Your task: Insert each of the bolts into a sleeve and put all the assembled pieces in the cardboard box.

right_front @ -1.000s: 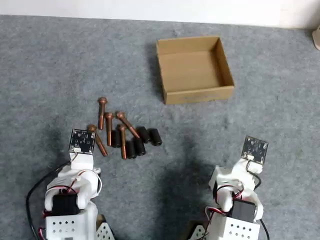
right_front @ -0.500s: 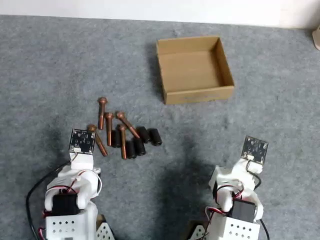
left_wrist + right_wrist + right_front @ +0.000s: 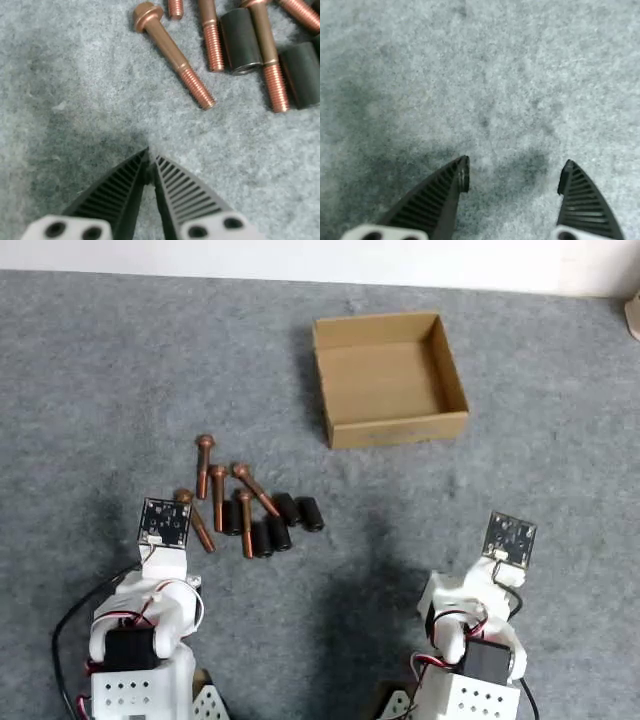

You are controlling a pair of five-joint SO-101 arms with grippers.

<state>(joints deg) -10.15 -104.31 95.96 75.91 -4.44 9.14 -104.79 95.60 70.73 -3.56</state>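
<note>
Several copper bolts (image 3: pixel 217 496) and black sleeves (image 3: pixel 285 510) lie mixed in a pile on the grey carpet, left of centre. The open cardboard box (image 3: pixel 389 379) stands farther back and holds nothing. The left arm (image 3: pixel 160 540) sits at the near left, just in front of the pile. Its gripper (image 3: pixel 151 161) is shut with nothing in it, a short way from the nearest bolt (image 3: pixel 172 53) and sleeve (image 3: pixel 240 41). The right arm (image 3: pixel 500 550) rests at the near right, its gripper (image 3: pixel 514 176) open over bare carpet.
Grey carpet (image 3: pixel 520 470) covers the table between the pile, the box and the right arm. A white wall edge (image 3: pixel 320 260) runs along the back.
</note>
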